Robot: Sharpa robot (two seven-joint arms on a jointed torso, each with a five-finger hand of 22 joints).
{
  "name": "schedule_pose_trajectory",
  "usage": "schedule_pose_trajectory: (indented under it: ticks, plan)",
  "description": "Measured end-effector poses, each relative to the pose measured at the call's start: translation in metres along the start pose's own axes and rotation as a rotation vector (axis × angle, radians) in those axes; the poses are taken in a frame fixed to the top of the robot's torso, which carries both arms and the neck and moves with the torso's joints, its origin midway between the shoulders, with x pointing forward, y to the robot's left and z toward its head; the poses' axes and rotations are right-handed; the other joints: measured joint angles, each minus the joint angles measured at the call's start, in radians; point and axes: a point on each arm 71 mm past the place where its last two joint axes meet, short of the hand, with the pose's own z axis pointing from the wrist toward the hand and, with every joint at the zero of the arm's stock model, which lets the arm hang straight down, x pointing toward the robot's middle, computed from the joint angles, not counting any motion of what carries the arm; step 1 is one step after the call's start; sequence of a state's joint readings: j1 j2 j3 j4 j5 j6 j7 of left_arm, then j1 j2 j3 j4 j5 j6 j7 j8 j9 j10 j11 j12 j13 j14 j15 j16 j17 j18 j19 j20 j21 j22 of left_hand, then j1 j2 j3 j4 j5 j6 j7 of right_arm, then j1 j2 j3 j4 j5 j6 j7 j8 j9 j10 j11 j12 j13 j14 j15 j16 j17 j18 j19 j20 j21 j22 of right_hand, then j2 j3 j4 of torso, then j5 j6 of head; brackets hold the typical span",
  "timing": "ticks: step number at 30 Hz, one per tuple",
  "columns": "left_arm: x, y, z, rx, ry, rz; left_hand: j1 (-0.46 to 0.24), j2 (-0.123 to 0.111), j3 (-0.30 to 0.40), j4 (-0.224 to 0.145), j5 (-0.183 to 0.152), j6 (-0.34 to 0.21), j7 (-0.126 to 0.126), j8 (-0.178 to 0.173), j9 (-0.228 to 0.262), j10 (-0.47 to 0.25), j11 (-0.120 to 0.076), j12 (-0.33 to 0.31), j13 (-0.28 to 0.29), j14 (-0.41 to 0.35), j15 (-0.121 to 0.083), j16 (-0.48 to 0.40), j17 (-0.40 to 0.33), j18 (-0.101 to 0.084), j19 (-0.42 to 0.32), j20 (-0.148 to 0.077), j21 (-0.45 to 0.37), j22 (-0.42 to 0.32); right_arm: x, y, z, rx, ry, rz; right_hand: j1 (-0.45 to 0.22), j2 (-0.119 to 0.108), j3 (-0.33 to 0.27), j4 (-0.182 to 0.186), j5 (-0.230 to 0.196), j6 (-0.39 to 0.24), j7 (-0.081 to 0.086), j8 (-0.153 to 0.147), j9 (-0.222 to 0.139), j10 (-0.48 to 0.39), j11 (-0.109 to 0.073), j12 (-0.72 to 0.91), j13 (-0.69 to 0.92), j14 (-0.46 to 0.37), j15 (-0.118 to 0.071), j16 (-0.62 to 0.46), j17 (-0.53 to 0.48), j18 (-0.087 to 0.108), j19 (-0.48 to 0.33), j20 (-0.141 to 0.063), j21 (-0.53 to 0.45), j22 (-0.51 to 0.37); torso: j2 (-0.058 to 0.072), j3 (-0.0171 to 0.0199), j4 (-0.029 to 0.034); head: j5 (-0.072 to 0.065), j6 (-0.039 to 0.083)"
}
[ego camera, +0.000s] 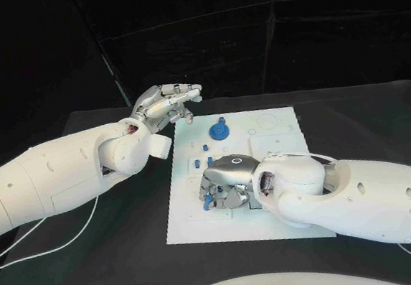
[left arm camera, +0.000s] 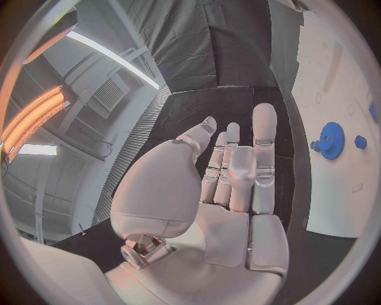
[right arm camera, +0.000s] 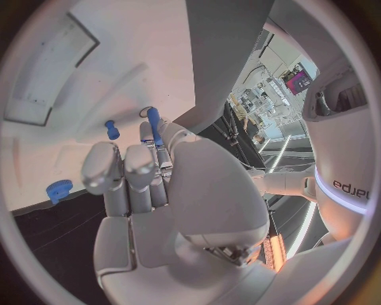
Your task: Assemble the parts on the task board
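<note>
White task board (ego camera: 289, 210): right hand (ego camera: 227, 183) pinches blue peg (right arm camera: 153, 125), upright.

Head camera overhead, wrist cameras close, all sharing task board (ego camera: 273, 176)

This is a robotics lab or test cell set up for recording. A black table (ego camera: 100, 274) stands inside black curtains (ego camera: 282, 22) that close off the upper half of the head view. In the left wrist view, a high industrial ceiling with ribbed panels and a long strip light (left arm camera: 111, 57) fills the upper left. In the right wrist view, cluttered benches and a monitor (right arm camera: 295, 79) sit at the upper right.
</note>
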State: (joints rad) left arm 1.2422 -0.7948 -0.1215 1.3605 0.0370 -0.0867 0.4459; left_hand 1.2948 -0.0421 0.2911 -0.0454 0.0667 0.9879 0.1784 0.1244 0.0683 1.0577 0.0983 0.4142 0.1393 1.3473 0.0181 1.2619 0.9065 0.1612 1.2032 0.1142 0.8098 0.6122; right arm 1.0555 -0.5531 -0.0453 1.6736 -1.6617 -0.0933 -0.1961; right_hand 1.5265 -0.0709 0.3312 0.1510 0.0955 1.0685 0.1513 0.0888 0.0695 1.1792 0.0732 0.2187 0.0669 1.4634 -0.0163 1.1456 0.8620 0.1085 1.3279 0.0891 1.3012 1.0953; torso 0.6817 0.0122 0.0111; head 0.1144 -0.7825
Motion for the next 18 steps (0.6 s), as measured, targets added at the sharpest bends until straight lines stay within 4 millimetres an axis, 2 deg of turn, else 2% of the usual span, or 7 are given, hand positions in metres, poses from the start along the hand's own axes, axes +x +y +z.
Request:
schedule_pose_trajectory:
  ticks: [2, 18]
  plan:
    - [0.0, 0.0, 0.0, 0.0, 0.0, 0.0, 0.0, 0.0, 0.0, 0.0, 0.0, 0.0, 0.0, 0.0, 0.0, 0.0, 0.0, 0.0, 0.0, 0.0, 0.0, 0.0, 0.0, 0.0, 0.0, 0.0, 0.0, 0.0, -0.0001, 0.0005, -0.0002, 0.001, -0.003, -0.009, -0.007, -0.007, 0.006, -0.006, 0.004, 0.005, -0.003, 0.0, 0.0, 0.01, -0.003, 0.0, 0.002, 0.0, 0.0, 0.005, 0.003, 0.0, 0.0, 0.0, 0.003, 0.004, 0.0, 0.0, 0.0, 0.0, 0.0]
    - [-0.0006, 0.0, -0.0005, -0.003, 0.001, 0.0, 0.0, 0.0, 0.0, 0.0, 0.0, 0.0, 0.0, 0.0, 0.0, 0.0, 0.0, 0.0, 0.0, 0.0, 0.0, 0.0, 0.0, 0.0, 0.0, 0.0, 0.0, 0.0, 0.0001, -0.0011, -0.0004, 0.037, -0.017, -0.084, -0.011, -0.011, 0.01, -0.01, 0.004, 0.014, -0.005, -0.004, 0.002, 0.016, -0.005, 0.0, 0.002, 0.0, 0.0, 0.01, 0.007, 0.0, 0.0, 0.0, 0.007, 0.006, 0.001, -0.0001, 0.0001, 0.001, -0.003]
